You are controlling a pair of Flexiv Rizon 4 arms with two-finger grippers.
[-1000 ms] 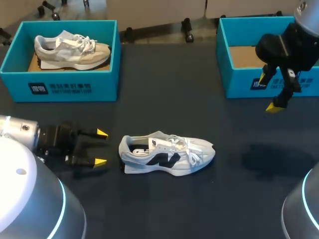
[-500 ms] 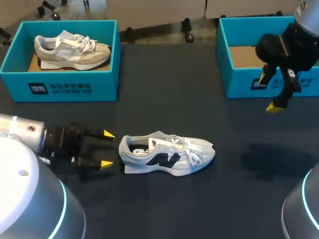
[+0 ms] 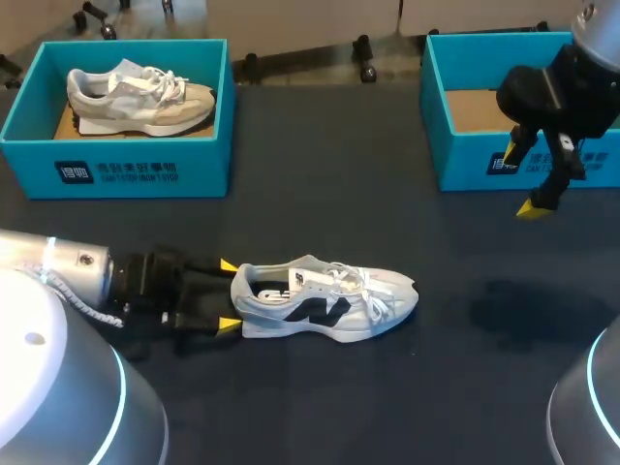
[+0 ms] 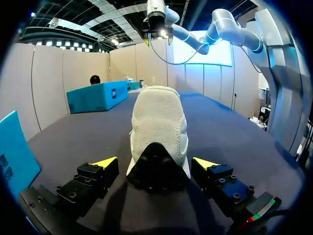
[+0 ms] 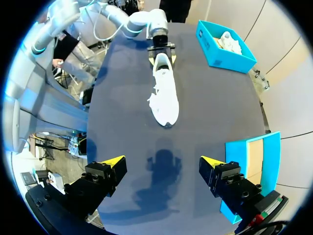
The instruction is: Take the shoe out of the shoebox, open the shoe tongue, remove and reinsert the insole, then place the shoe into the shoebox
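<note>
A white shoe [image 3: 325, 302] with a dark side logo lies on the dark table, toe to the right. My left gripper [image 3: 229, 294] is open at its heel, one yellow tip on each side. In the left wrist view the heel [image 4: 159, 127] sits between the fingers [image 4: 105, 164] with small gaps on both sides. My right gripper [image 3: 524, 180] hangs open and empty above the table, in front of the empty teal shoebox [image 3: 475, 160]. From the right wrist view the shoe [image 5: 164, 93] lies far ahead of that gripper [image 5: 162, 162].
A second teal shoebox [image 3: 136, 170] at the back left holds a beige shoe [image 3: 140, 97]. The empty box [image 5: 254, 161] lies beside the right gripper. The table edge runs close behind both boxes.
My left gripper has slid right along the table until its tips flank the shoe's heel. The right arm and the shoe have stayed in place.
</note>
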